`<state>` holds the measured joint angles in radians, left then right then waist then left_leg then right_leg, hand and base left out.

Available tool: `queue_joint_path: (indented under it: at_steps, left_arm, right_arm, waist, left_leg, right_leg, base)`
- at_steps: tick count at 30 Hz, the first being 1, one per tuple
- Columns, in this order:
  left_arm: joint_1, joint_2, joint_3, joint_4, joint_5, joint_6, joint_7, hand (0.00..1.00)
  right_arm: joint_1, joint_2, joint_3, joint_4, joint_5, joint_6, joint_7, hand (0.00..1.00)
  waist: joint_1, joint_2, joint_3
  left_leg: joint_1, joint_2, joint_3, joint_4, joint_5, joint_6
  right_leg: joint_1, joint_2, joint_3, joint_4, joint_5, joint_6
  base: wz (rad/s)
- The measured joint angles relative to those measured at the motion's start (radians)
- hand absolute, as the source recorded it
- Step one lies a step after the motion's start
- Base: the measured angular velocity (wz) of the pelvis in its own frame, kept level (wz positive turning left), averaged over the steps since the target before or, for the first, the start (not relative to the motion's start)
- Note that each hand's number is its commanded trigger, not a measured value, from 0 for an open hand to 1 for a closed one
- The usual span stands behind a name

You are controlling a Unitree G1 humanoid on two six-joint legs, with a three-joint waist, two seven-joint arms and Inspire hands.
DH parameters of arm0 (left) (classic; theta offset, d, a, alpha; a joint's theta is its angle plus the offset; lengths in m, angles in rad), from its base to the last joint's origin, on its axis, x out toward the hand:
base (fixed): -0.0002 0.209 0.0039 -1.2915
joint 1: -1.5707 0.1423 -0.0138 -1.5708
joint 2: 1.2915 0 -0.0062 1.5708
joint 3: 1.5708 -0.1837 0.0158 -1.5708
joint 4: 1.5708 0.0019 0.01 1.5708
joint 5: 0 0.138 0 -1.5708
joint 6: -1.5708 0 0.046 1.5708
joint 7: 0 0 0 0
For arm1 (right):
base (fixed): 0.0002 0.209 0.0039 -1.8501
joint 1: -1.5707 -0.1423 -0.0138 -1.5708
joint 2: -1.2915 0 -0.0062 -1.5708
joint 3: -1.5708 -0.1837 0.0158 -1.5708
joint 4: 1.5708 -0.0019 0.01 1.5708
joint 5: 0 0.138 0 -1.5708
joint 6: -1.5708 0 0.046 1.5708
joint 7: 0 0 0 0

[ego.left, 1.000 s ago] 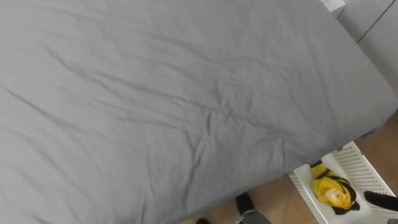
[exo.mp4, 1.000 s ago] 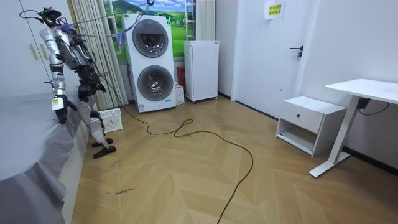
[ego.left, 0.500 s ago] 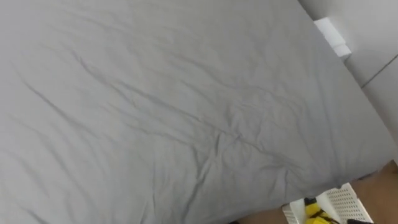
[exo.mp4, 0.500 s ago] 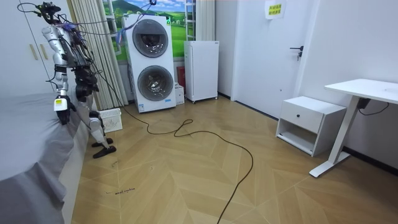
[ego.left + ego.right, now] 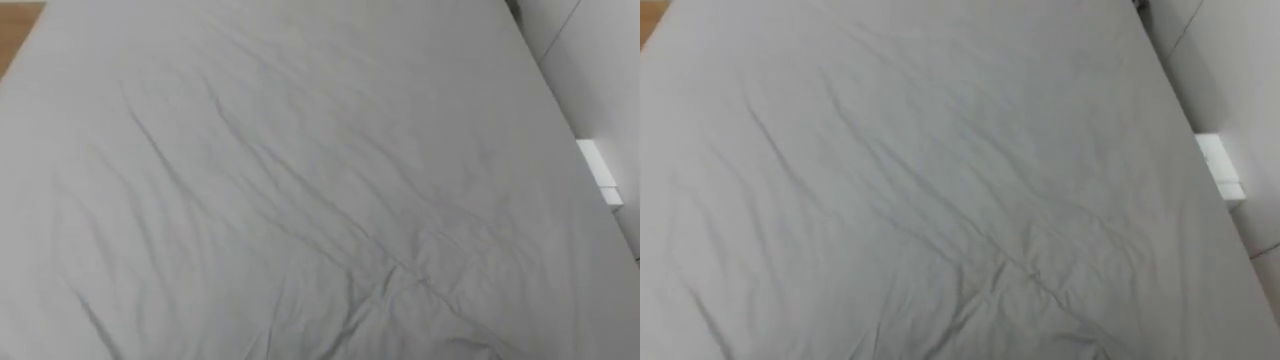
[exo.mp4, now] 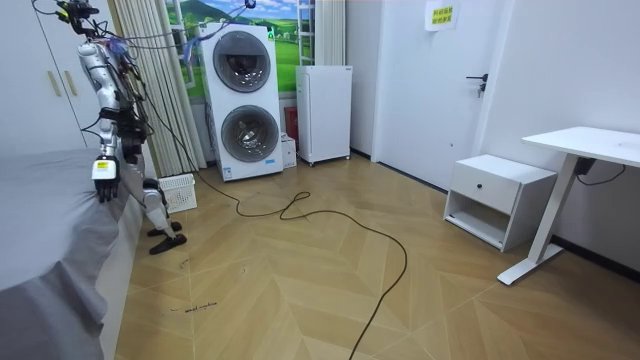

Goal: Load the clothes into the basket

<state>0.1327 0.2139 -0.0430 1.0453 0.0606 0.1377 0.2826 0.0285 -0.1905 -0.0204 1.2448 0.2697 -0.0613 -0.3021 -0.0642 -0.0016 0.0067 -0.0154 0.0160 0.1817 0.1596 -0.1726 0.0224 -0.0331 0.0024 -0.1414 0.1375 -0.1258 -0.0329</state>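
The white slatted basket [image 6: 178,192] stands on the wooden floor by my feet, near the bed's corner. I stand upright at the side of the bed, facing it. My left hand [image 6: 105,180] hangs at my side just above the mattress edge. The grey sheet [image 5: 300,200] spreads wrinkled across both eye views, and I see no clothes lying on it.
A stacked washer and dryer [image 6: 243,105] and a white cabinet [image 6: 324,112] stand behind the basket. A dark cable [image 6: 330,225] snakes over the open floor. A white nightstand [image 6: 497,200] and desk [image 6: 590,145] are at the room view's right. A small white block [image 5: 598,172] sits beside the bed's far edge.
The eye view has swung up across the bed, so the basket with a yellow garment in it has left the picture. In the room view I have straightened up.
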Motion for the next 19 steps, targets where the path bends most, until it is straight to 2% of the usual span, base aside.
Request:
queue_joint_path:
  at_steps: [6,12,19]
  left_arm:
    - [0.003,-0.023,0.013,0.014,-0.001,-0.031,0.012,0.0]
    - [0.033,-0.063,0.036,0.014,-0.001,-0.065,0.01,0.0]
    - [0.041,-0.072,0.051,0.015,-0.001,-0.075,-0.02,0.0]
  right_arm:
    - [0.007,0.0,0.012,0.003,0.003,0.041,0.001,0.0]
    - [0.018,0.006,0.023,0.0,-0.004,0.041,-0.001,0.0]
    - [0.027,0.005,0.037,0.0,-0.005,0.04,-0.003,0.0]
  waist:
    - [0.041,-0.009,0.0053]
    - [0.046,-0.012,0.0052]
    - [0.05,-0.009,0.007]
  left_leg:
    - [0.029,0.002,-0.002,-0.01,-0.001,-0.002]
    - [0.045,0.001,-0.002,-0.017,-0.003,-0.004]
    - [0.059,0.003,-0.002,-0.017,-0.007,-0.007]
  right_leg:
    - [0.021,0.0,0.0,0.002,-0.004,-0.002]
    - [0.042,0.001,0.0,-0.003,-0.006,-0.001]
    - [0.055,0.002,0.0,-0.004,-0.008,-0.003]
  base:
    - [-0.01]
    - [0.0]
    - [0.0]
